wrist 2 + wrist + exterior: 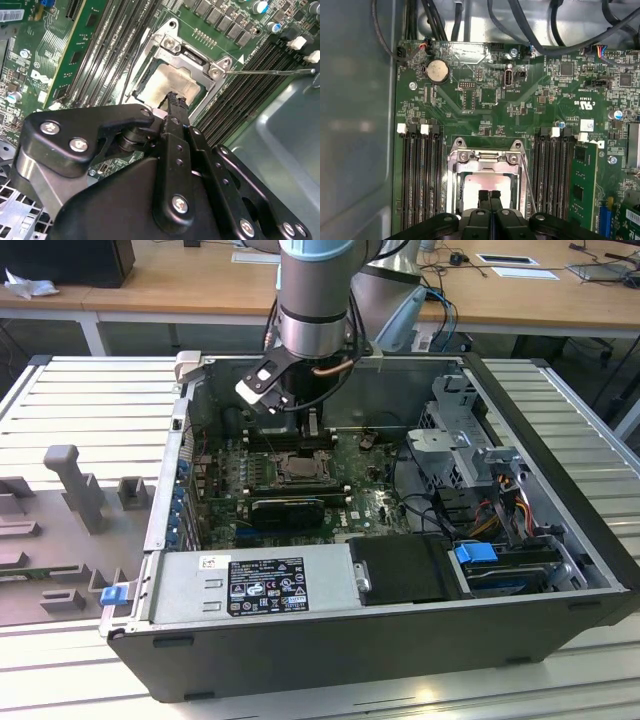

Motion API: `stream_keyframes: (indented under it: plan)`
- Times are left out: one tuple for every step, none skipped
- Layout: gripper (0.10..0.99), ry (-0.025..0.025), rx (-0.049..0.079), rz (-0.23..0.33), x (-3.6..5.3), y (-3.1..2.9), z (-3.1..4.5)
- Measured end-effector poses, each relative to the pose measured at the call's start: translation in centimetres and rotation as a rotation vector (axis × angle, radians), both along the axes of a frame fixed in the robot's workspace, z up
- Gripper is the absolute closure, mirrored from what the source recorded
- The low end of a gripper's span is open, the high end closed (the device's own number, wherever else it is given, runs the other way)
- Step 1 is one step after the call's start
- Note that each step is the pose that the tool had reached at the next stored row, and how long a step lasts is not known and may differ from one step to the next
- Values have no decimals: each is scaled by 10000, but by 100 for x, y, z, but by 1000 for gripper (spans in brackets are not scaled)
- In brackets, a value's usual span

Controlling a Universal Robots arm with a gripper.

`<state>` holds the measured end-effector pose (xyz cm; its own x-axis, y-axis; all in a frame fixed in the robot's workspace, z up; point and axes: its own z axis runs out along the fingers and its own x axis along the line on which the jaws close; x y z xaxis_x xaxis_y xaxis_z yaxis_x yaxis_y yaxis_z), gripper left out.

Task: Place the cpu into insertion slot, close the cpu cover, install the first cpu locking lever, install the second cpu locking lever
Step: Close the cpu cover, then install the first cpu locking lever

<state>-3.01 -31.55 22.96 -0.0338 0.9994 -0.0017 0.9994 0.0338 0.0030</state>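
Observation:
The insertion slot (pixel 300 468) sits mid-motherboard inside the open computer case. The cpu (pixel 172 82) lies in it with its silver top up, and it shows pale in the first wrist view (pixel 485 181). The cpu cover (pixel 172 47), a silver metal frame (pixel 454 167), lies down around the chip. One thin wire locking lever (pixel 270 71) stands out over the memory slots, and it runs beside the socket (pixel 527 182) in the first wrist view. My gripper (pixel 175 100) hangs just above the chip, its two black fingers (pixel 484 196) pressed together with nothing between them.
Long black memory slots (pixel 420 175) flank the socket on both sides. A black card (pixel 288 508) lies in front of the socket. A power supply (pixel 255 585), drive cages (pixel 470 450) and cables (pixel 500 510) stand within the case walls. Grey fixtures (pixel 70 480) stand at the exterior view's left.

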Motion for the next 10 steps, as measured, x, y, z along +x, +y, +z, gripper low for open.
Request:
stream_keyframes:
  plan:
    - [980, 0, 0, 0, -3, 0, 0]
    - [980, 0, 0, 0, -12, 0, 0]
    - [980, 0, 0, 1, -16, 0, 0]
    - [980, 0, 0, 2, -16, 0, 0]
    - [980, 0, 0, 0, -17, 0, 0]
    - [980, 0, 0, 0, -17, 0, 0]
    - [980, 0, 1, 0, -17, 0, 1]
    - [980, 0, 2, 1, -17, 0, 4]
    - [980, 1, 0, 0, -17, -1, 7]
    - [980, 1, 1, 0, -17, 0, 15]
